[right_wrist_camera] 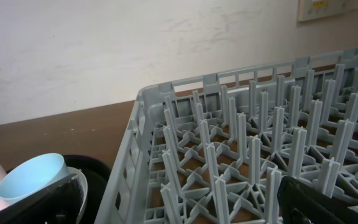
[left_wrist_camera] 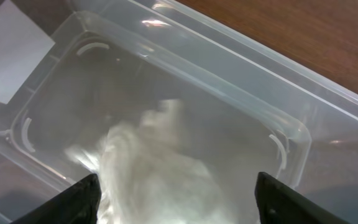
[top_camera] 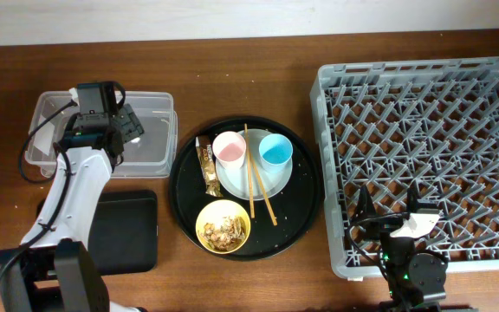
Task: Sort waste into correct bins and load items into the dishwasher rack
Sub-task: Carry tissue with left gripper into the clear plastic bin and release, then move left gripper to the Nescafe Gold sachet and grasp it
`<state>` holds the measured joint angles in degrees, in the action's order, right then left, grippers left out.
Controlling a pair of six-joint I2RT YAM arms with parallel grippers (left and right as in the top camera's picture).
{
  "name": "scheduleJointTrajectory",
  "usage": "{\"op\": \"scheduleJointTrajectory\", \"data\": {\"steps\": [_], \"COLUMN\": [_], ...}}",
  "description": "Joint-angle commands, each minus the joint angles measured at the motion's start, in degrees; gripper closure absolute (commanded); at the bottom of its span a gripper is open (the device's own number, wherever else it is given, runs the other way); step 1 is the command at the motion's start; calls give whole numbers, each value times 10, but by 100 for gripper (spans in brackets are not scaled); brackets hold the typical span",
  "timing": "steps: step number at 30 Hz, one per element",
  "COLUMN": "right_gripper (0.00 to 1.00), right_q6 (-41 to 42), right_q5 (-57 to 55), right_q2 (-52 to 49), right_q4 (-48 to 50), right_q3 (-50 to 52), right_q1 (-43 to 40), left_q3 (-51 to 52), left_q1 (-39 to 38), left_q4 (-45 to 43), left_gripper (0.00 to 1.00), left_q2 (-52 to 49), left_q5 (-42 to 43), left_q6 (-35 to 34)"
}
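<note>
My left gripper (top_camera: 128, 130) (left_wrist_camera: 178, 180) is open over the clear container (top_camera: 158, 130) (left_wrist_camera: 229, 68). A blurred crumpled white tissue (left_wrist_camera: 160, 168) lies between its fingers, inside the container. My right gripper (top_camera: 388, 204) (right_wrist_camera: 179, 183) is open and empty at the near left corner of the dishwasher rack (top_camera: 423, 78) (right_wrist_camera: 148, 99). On the round black tray (top_camera: 301, 217) a pale plate (top_camera: 262, 178) carries the pink cup (top_camera: 230, 149), the blue cup (top_camera: 275, 151) (right_wrist_camera: 33, 177) and the chopsticks (top_camera: 265, 204). The brown-and-gold wrapper (top_camera: 206, 165) lies left of the plate. The yellow bowl (top_camera: 202, 227) holds food scraps (top_camera: 223, 230).
The flat black rectangular tray (top_camera: 124, 230) lies near the front left, under my left arm. The rack fills the right side of the brown wooden table. A wall runs along the far edge.
</note>
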<state>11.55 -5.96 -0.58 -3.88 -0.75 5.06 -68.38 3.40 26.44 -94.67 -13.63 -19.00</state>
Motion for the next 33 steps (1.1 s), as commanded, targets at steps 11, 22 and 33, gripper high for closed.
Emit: {"op": "scheduleJointTrajectory", "data": {"steps": [11, 22, 33], "right_gripper": [1, 2, 2], "right_q6": [-1, -1, -1], "right_q5": [-3, -3, -3], "right_q2": [3, 2, 2], "right_q4": [-2, -2, -2], "right_q3": [4, 4, 4], "right_q1": [-3, -3, -3], "left_q3": [-25, 39, 113], "left_q1": [-13, -174, -246], "left_q4": [148, 212, 75], "left_gripper": [54, 78, 76], "left_q2": [146, 151, 108], "left_q5": [219, 137, 90], "left_q6": [19, -44, -61]}}
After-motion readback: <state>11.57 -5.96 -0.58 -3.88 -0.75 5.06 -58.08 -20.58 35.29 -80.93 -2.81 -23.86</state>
